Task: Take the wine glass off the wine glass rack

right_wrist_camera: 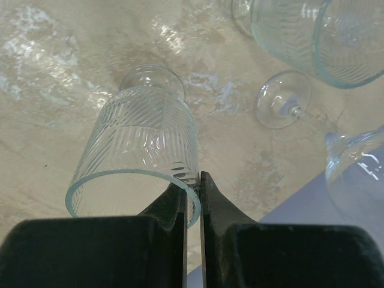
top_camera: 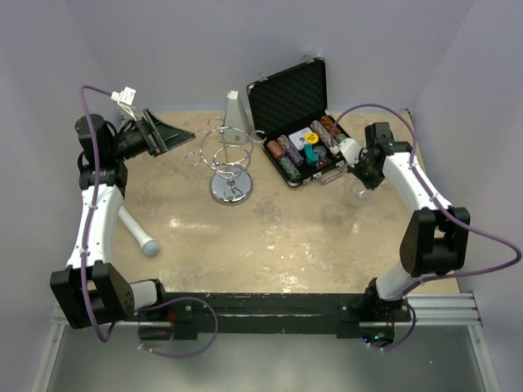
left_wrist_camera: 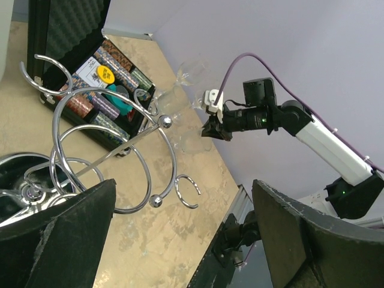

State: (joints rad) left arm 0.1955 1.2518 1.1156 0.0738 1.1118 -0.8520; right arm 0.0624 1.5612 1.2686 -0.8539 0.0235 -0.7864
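Observation:
The chrome wine glass rack (top_camera: pixel 231 163) stands at the middle back of the table; in the left wrist view (left_wrist_camera: pixel 108 150) the loops that show hold no glass. My right gripper (top_camera: pixel 360 174) (right_wrist_camera: pixel 193 180) is shut on the rim of a clear etched wine glass (right_wrist_camera: pixel 141 153), tilted, at the table's right side (top_camera: pixel 357 194). Its foot is near the tabletop; I cannot tell if it touches. My left gripper (top_camera: pixel 163 135) (left_wrist_camera: pixel 184 183) is open and empty, raised at the back left, facing the rack.
An open black case of poker chips (top_camera: pixel 298 122) lies behind and left of the right gripper. Other clear glasses (right_wrist_camera: pixel 312 36) (right_wrist_camera: pixel 360 168) stand close by the held one, near the right wall. A white-handled tool (top_camera: pixel 139 237) lies at the left. A pale wedge (top_camera: pixel 234 110) stands behind the rack.

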